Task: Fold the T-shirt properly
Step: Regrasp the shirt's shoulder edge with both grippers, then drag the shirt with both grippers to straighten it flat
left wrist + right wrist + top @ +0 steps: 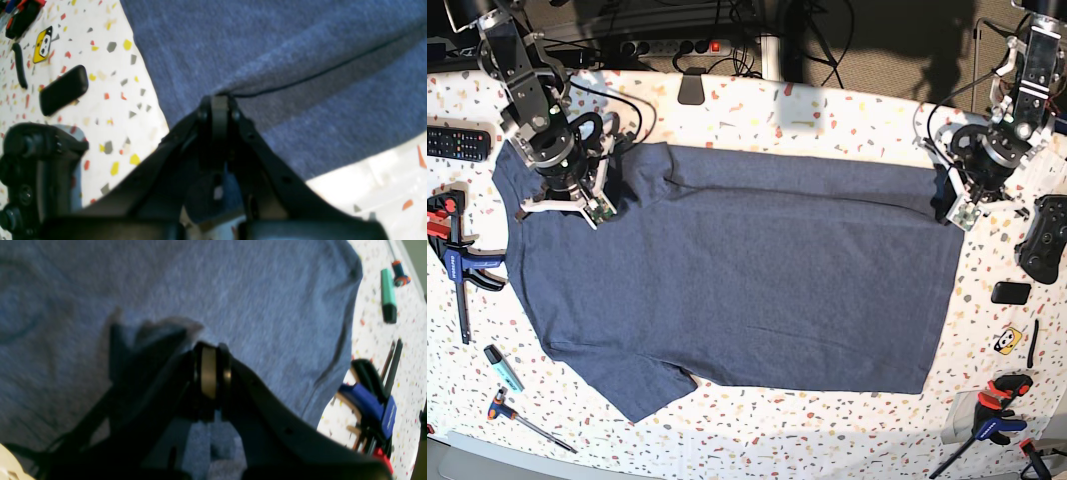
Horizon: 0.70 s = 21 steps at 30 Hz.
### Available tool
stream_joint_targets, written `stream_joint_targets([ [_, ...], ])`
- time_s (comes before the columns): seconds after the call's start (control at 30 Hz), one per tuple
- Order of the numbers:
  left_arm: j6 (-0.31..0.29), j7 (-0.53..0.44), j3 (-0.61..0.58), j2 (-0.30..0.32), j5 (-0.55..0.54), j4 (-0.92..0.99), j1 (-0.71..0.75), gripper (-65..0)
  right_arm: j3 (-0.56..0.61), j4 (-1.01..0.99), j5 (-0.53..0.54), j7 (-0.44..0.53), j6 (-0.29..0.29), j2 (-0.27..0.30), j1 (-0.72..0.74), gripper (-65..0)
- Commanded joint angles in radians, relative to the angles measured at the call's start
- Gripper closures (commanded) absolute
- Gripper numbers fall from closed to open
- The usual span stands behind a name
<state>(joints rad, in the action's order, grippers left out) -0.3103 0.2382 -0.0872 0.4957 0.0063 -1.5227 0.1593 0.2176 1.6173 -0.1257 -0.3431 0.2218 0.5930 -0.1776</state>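
The shirt lies spread flat across the middle of the speckled table, a soft heathered navy knit, plain side up. Its far long edge is turned over into a narrow folded band, and a short sleeve sticks out at the near-left corner in the base view. In the left wrist view the cloth shows a fine melange weave with a dark crease line running diagonally.

The left gripper sits at the shirt's far-right corner in the base view, its black fingers pressed together at the fold line; the fold edge meets the tips, so it appears to pinch the cloth. The right gripper is raised above the table near the shirt's far-left shoulder. In its wrist view the tips are closed together over the fabric; whether cloth is caught between them cannot be told.

Around the shirt: a remote at far left, a blue clamp, a green marker, a screwdriver, a gamepad, a small black case and a yellow sticker.
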Motion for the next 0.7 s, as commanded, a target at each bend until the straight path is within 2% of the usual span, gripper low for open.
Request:
stream_joint_targets([
  [0.0,0.012,-0.031,0.006,0.014,-0.003,-0.014,-0.022,0.0,-0.008,0.014,-0.008,0.012,-0.011,0.016,0.011,0.0],
  [0.2,0.011,-0.029,0.006,0.014,0.006,-0.014,-0.047,0.0,-0.008,0.014,-0.054,0.002,-0.025,0.016,0.011,0.0],
  [0.57,0.012,-0.030,0.006,0.015,0.031,-0.014,-0.046,0.0,-0.008,0.014,-0.053,0.002,-0.037,0.016,0.011,0.0],
  [0.6,0.012,-0.030,0.007,0.015,0.031,-0.014,-0.046,-1.7,-0.008,0.014,-0.053,0.000,-0.037,0.016,0.011,0.0],
  [0.63,0.013,-0.030,0.007,0.015,0.031,-0.014,-0.047,-9.0,-0.008,0.014,-0.053,-0.003,-0.037,0.016,0.011,-0.6],
  [0.67,0.013,-0.030,0.007,0.015,0.031,-0.014,-0.047,-15.7,-0.008,0.014,-0.053,-0.004,-0.037,0.016,0.011,-5.8],
])
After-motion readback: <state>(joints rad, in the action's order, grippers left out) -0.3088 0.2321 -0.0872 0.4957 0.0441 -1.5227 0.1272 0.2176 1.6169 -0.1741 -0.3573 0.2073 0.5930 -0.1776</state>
